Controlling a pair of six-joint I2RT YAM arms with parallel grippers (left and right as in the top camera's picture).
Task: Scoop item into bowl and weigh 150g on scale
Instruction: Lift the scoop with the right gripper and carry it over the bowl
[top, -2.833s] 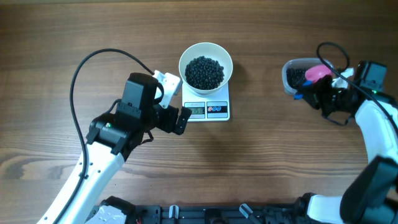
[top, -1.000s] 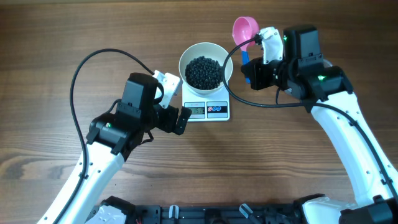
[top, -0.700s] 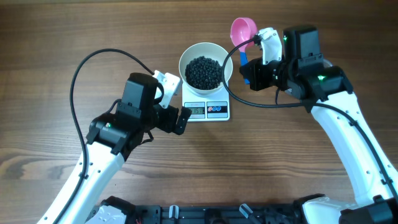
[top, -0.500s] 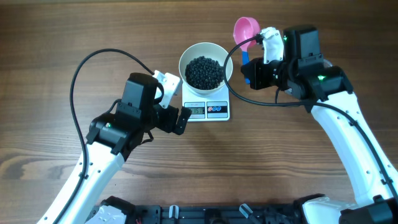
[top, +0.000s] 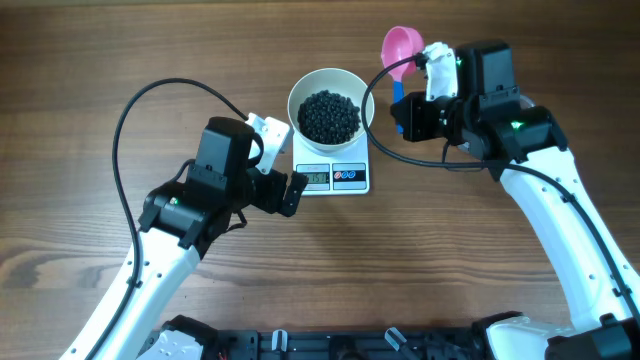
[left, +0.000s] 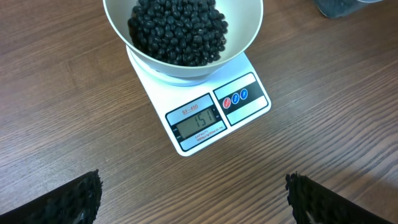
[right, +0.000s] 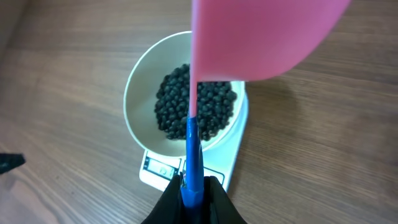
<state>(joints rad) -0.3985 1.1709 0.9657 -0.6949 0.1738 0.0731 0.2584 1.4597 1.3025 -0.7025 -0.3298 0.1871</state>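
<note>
The white bowl (top: 297, 98) stands on the small white scale (top: 350, 178) and holds a heap of the item, tiny black beans (top: 330, 116). In the left wrist view the scale's display (left: 198, 119) reads 151. My right gripper (top: 408, 112) is shut on the blue handle (right: 193, 149) of the pink scoop (top: 402, 45). It holds the scoop just right of the bowl's rim (right: 140, 87); I see no beans in it from overhead. My left gripper (top: 283, 163) stands open left of the scale, nothing between its fingers (left: 79, 198).
A clear tub (left: 339, 6) with black beans shows at the top right corner of the left wrist view; overhead it is hidden under the right arm. A black cable (top: 150, 95) loops over the table behind the left arm.
The right gripper came from the tub to beside the bowl with the scoop. In the last second the scoop swayed a little and ended slightly right. The left arm has not moved.
</note>
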